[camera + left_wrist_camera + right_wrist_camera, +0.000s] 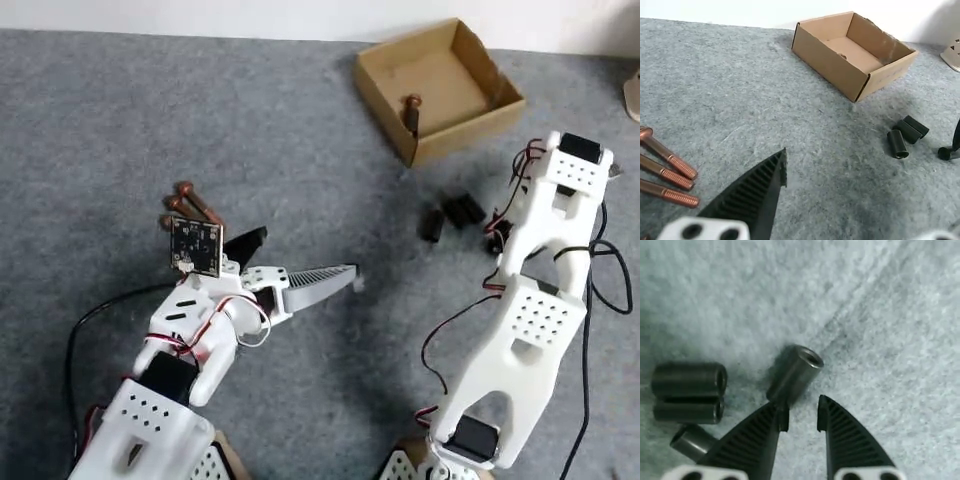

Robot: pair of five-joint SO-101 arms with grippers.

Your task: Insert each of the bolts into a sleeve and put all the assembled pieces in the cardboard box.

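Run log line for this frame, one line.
left gripper: open, empty, near three bolts | right gripper: open, at loose sleeve | cardboard box: one assembled piece inside

1. The left arm (190,370) leans low and forward. The left gripper (310,252) points toward the other arm, jaws spread wide.
2. The right arm (530,320) stretches forward with its wrist bent down. The right gripper (802,415) has its jaws narrowly parted.

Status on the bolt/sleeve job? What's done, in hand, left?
Done: one bolt-in-sleeve piece seems to lie in the cardboard box. In hand: nothing. The right gripper is open, just short of a loose sleeve, and the left gripper is open beside three bare bolts. Left: those three bolts and four sleeves to pair and box.
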